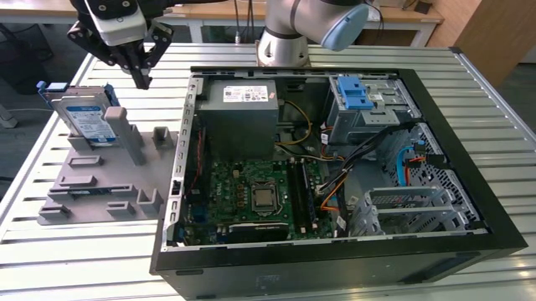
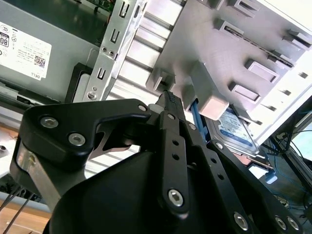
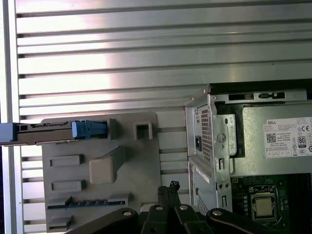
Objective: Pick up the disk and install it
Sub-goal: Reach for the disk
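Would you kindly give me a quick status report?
Pincer shut, empty. Disk upright in grey rack, untouched; pincer hovers apart from it. Nothing between them.

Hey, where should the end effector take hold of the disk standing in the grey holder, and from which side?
Probably the disk's free upper edge, pinched across its two flat faces, coming from above. It stands upright on edge in the grey holder, whose posts block its lower half. The end effector, shut, would need to open.
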Controlling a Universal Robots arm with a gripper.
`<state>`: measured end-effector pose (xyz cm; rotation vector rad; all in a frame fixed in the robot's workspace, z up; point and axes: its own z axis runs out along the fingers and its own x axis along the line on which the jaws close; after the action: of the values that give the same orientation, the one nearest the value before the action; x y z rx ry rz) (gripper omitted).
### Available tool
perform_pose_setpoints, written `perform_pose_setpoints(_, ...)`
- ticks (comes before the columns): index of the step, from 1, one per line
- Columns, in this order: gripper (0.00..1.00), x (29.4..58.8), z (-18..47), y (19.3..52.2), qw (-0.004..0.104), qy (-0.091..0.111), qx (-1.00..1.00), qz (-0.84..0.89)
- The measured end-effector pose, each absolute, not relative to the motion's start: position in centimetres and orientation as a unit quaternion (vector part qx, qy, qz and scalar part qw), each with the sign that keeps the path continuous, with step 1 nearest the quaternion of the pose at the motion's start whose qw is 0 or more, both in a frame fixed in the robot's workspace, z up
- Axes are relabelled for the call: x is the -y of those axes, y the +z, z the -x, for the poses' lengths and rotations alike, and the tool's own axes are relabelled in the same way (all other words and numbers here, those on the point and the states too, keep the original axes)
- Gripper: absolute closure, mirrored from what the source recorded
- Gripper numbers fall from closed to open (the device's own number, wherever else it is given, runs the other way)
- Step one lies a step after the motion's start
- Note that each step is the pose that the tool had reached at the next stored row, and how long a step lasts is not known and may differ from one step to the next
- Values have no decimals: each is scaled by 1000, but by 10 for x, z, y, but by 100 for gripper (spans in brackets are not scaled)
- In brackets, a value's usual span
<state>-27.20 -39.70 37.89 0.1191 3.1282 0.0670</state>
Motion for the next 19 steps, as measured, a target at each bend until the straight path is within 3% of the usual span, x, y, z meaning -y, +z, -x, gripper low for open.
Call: perform_pose_setpoints(19,89,394,287,378,5,21,-999,-38)
